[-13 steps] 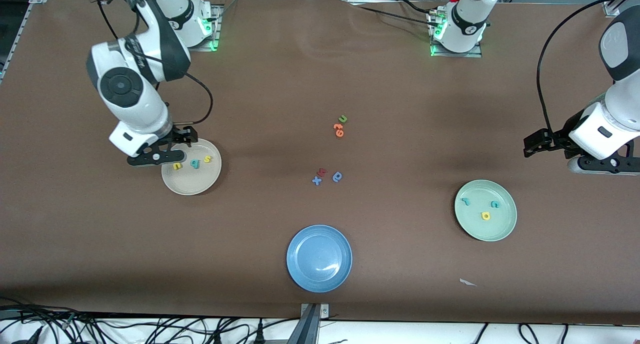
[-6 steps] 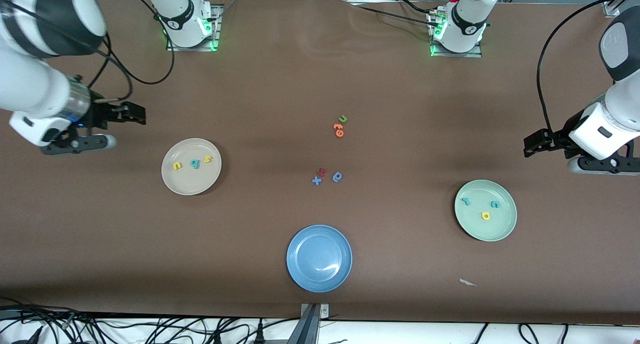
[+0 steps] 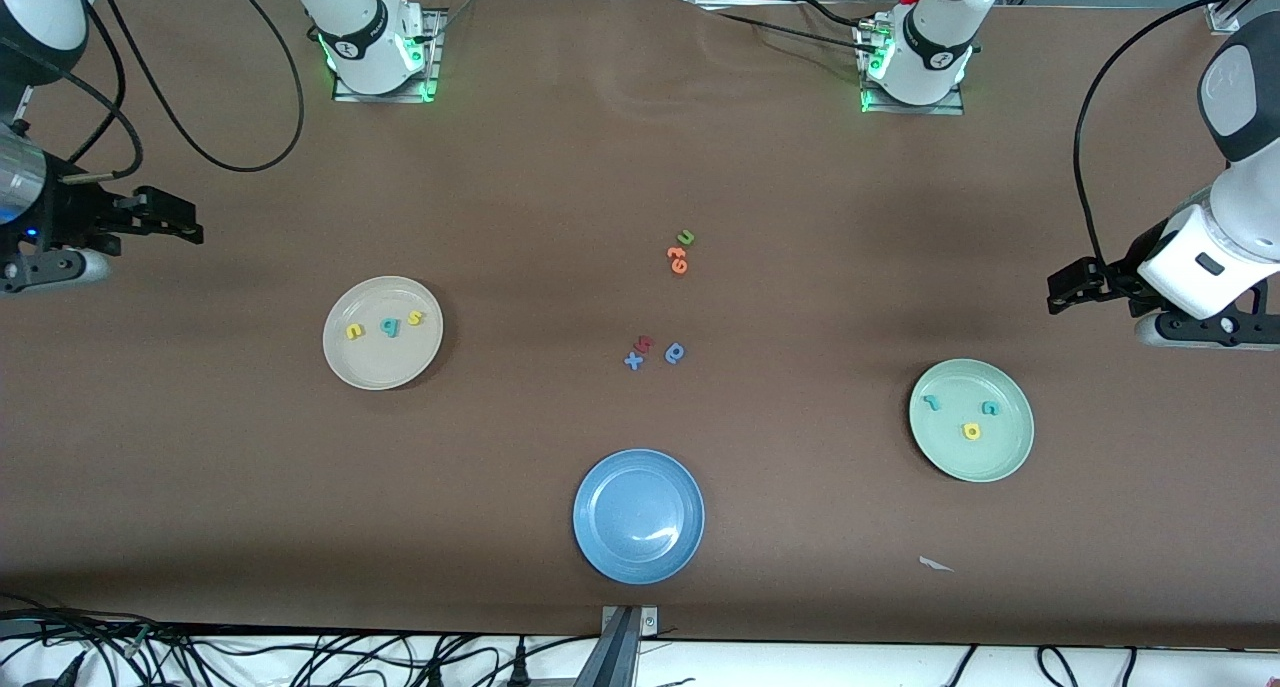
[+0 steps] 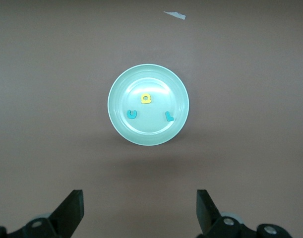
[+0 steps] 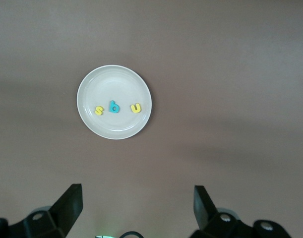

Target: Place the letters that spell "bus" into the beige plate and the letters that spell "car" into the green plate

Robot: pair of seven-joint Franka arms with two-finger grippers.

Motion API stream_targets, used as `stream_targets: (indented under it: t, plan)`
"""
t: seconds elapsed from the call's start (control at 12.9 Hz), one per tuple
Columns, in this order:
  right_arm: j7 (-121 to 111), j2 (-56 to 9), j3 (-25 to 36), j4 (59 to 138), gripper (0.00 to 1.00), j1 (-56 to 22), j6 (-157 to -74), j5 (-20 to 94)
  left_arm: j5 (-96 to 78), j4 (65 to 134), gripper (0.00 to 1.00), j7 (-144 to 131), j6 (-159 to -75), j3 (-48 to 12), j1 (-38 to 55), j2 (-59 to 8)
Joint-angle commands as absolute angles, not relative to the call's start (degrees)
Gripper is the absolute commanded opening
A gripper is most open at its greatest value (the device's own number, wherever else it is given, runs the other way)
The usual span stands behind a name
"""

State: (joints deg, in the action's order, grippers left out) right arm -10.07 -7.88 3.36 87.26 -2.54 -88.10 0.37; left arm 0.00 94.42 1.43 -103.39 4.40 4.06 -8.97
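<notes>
Hovering with jaws wide and empty, the right gripper (image 3: 180, 229) hung over bare table (image 3: 560, 167) at the right arm's end, well apart from the beige plate (image 3: 345, 362). That plate held the yellow "u" (image 3: 354, 332), teal "b" (image 3: 389, 326) and yellow "s" (image 3: 416, 318) in a row. The left gripper (image 3: 1062, 292) waited, also open and empty, over the table at the left arm's end, near the green plate (image 3: 1010, 452). That one held the teal "r" (image 3: 932, 402), teal "c" (image 3: 990, 407) and yellow "a" (image 3: 970, 431). Leftover letters (image 3: 660, 351) sat mid-table; the blue plate (image 3: 600, 542) lay nearest the front camera.
</notes>
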Motion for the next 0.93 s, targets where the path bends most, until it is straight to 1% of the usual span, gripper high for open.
stream_targets:
  t: [0.0,0.15,0.31,0.85]
  plan:
    - [-10.81,-7.91,4.48,85.78,0.99,-3.87,-86.4,-0.44,-0.09,94.39,1.0,2.72,-103.01,4.04,3.52,-8.79]
    - [-10.55,-8.26,4.31,85.78,0.99,-4.48,-86.31,-0.09,-0.09,94.48,1.0,2.72,-103.01,4.04,3.52,-8.79]
    - [-9.76,-8.96,3.96,85.96,0.99,-4.92,-83.51,0.17,-0.09,94.48,1.0,2.72,-103.01,4.04,3.52,-8.79]
    - [-10.72,-8.96,4.48,85.43,0.99,-4.75,-84.02,-0.44,-0.09,94.48,1.0,2.72,-103.01,4.04,3.43,-8.79]
